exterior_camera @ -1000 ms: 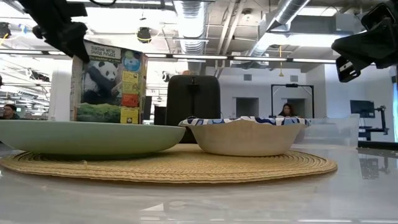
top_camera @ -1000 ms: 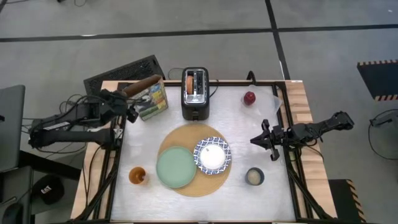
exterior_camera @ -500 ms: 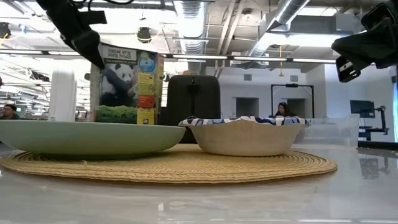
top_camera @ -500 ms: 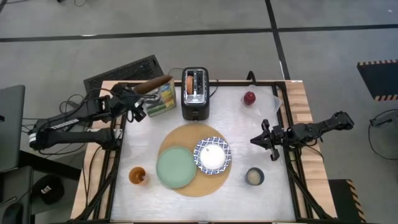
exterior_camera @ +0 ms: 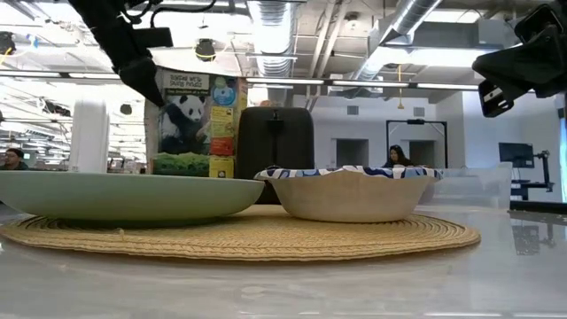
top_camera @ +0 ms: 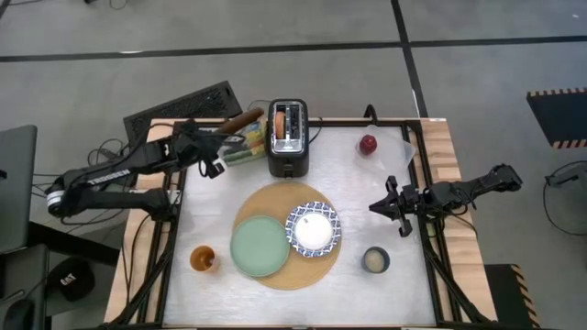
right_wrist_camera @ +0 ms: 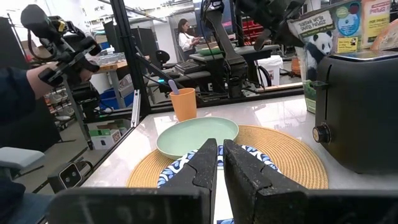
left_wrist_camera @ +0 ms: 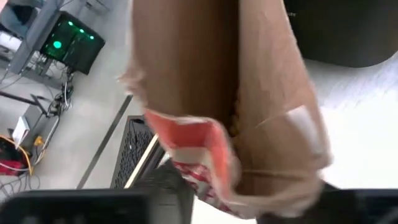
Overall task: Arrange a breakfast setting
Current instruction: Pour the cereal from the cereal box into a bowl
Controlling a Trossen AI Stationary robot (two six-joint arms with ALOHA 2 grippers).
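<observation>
Left gripper (top_camera: 218,158) at the rear-left of the worktop (top_camera: 367,183), fingers pinching the top of the panda-printed cardboard cereal box (top_camera: 243,147); box is on the surface, about upright, right beside the black toaster (top_camera: 287,137). Orange cup with a utensil in it sits front-left. Round tan woven mat (top_camera: 286,236) in the middle carries the pale green plate (top_camera: 260,246) and, touching it on the right, the blue-and-white patterned bowl (top_camera: 314,228). Dark mug (top_camera: 375,261) front-right, red apple (top_camera: 368,144) rear-right. Right gripper (top_camera: 393,208) waits at the right edge, fingers pressed almost together per wrist view.

Step in hand looks like bringing cereal to the bowl. To do it well: keep the pinch firm on the flaps, clear the toaster, get the opening over the bowl centre before tipping, pour slowly so nothing lands on the plate or mat.

Vs. 1 s ago: box has shifted a little right, closer to the toaster; left arm stretched out w/ it. Right arm and the place setting unchanged.
</observation>
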